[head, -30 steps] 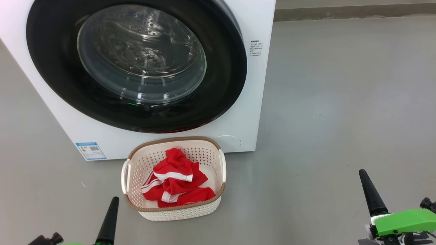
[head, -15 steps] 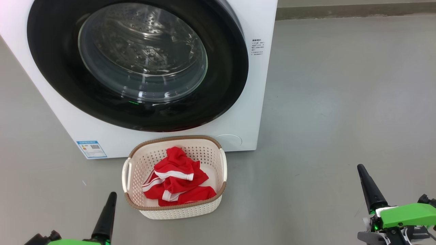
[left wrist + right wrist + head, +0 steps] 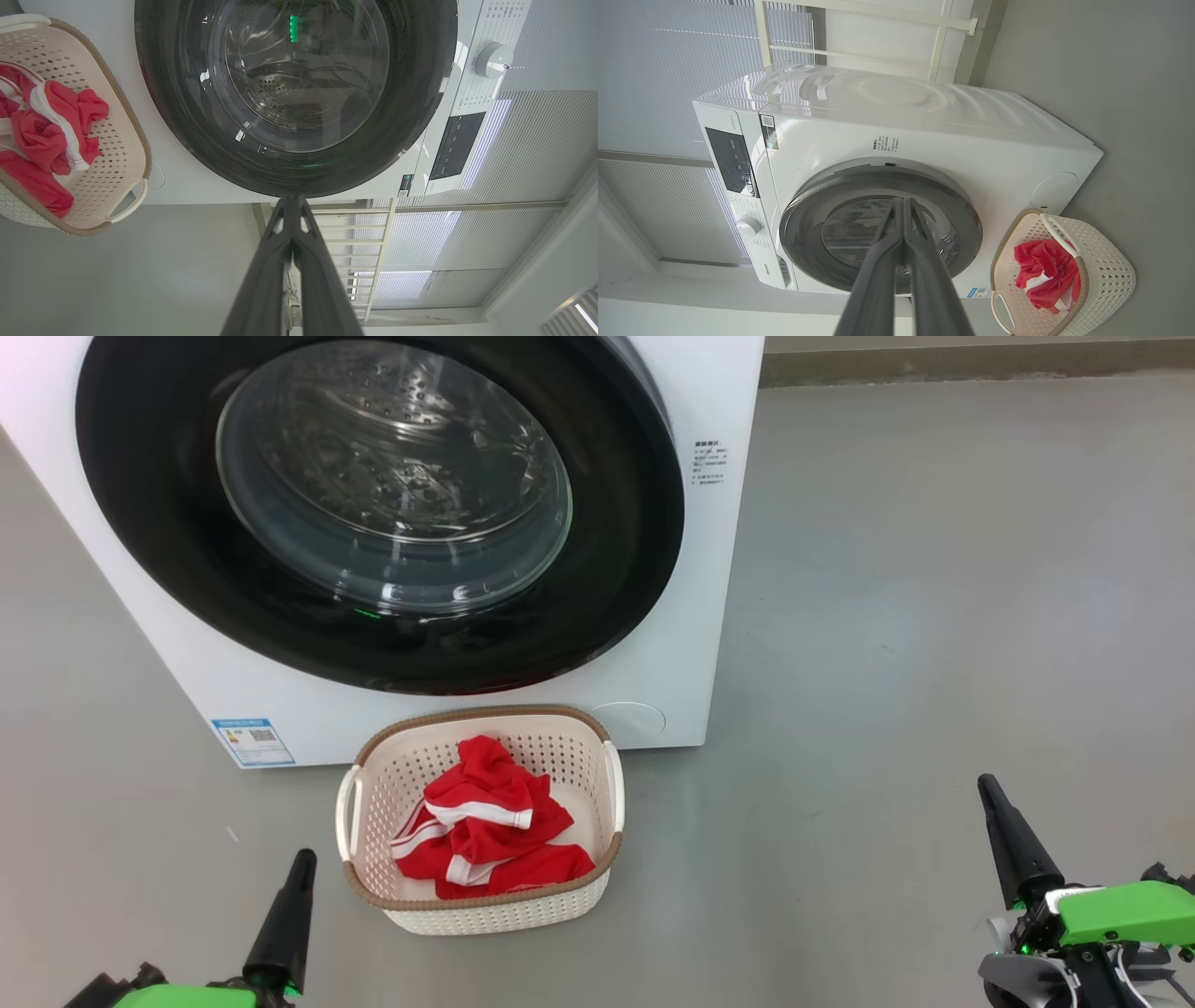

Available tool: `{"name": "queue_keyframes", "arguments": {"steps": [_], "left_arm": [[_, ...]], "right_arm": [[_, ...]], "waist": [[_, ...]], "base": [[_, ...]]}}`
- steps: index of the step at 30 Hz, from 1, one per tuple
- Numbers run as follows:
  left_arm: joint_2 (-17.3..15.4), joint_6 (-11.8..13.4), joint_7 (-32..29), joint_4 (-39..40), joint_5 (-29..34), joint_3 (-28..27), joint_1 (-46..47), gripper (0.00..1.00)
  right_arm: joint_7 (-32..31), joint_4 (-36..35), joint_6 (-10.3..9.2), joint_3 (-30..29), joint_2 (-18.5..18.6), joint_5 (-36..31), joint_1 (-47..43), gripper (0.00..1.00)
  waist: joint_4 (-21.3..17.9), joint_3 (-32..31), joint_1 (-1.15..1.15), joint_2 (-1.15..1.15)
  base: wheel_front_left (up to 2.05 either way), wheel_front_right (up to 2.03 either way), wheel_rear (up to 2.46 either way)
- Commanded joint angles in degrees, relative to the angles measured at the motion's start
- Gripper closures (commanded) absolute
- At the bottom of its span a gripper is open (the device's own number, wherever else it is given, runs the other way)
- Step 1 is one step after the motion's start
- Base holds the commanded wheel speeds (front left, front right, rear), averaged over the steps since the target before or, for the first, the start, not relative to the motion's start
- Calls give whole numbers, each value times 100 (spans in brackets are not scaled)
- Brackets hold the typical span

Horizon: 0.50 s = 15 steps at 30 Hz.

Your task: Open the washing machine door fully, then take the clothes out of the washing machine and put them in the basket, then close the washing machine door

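The white washing machine (image 3: 681, 644) stands ahead with its black-rimmed door (image 3: 383, 513) shut flush against the front; through the glass the steel drum shows no fabric. Just in front of it on the floor sits the cream basket (image 3: 485, 910) with the red, white-striped clothes (image 3: 481, 826) lying inside. My left gripper (image 3: 301, 864) is shut and holds nothing, low at the left, apart from the basket. Far off to the right my right gripper (image 3: 987, 789) is also shut on nothing. The basket (image 3: 121, 140) and clothes (image 3: 46, 130) also show in the left wrist view, and the door (image 3: 878, 228) in the right wrist view.
Grey floor (image 3: 934, 616) spreads wide to the right of the machine and around the basket. A low skirting and wall edge (image 3: 980, 364) runs along the back. Window blinds (image 3: 668, 93) and a white rail (image 3: 878, 56) stand behind the machine.
The whole head view has shifted a little, so the camera moved. Both grippers sit slightly higher in the view. Door, basket and clothes stay as they were.
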<state>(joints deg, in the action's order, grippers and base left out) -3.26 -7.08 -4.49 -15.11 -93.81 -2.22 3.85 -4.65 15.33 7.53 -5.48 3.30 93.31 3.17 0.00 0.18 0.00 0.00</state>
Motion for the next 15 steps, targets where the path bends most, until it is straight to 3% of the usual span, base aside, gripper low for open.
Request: {"name": "queue_keyframes", "arguments": {"steps": [1,15], "left_arm": [[-117,-41,-28,117,-14,-215,216,100],[-93,-41,-55,115,14,-249,218,100]], "right_arm": [[-39,-142,-4,75,87,35,285,100],[-63,-140,-4,46,67,10,287,100]], "waist": [[0,0,0,0],[0,0,0,0]], "base": [[0,0,0],[0,0,0]]}}
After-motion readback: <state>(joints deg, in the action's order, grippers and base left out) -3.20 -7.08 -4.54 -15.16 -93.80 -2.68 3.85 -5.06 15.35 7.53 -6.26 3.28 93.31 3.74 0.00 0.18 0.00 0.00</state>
